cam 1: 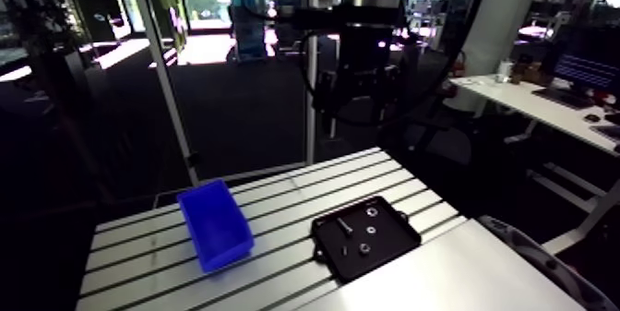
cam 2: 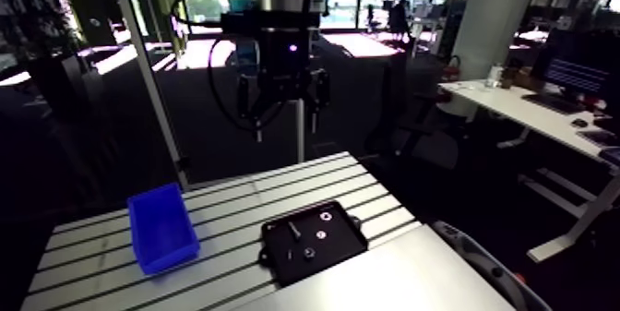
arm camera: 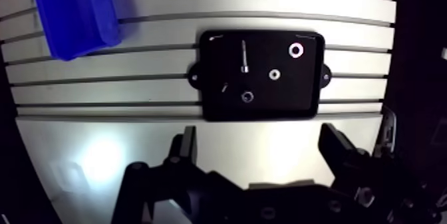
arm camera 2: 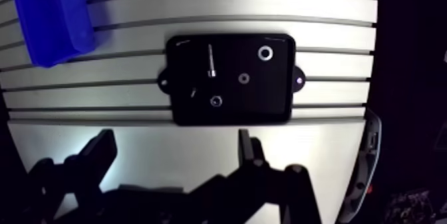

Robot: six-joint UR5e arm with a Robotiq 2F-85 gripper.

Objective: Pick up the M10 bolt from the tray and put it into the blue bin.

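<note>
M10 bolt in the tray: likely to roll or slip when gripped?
The bolt lies flat on its shank, so it probably rolls if nudged sideways. Thin, shiny metal: likely rigid but slippery. The flat tray floor offers little to stop it.

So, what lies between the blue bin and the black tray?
Nothing: only bare table lies between the blue bin and the tray. Both the arm view and the wrist view show this.

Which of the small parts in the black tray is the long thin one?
The bolt, a straight silvery shaft; the others are round rings and one tiny bit.
</note>
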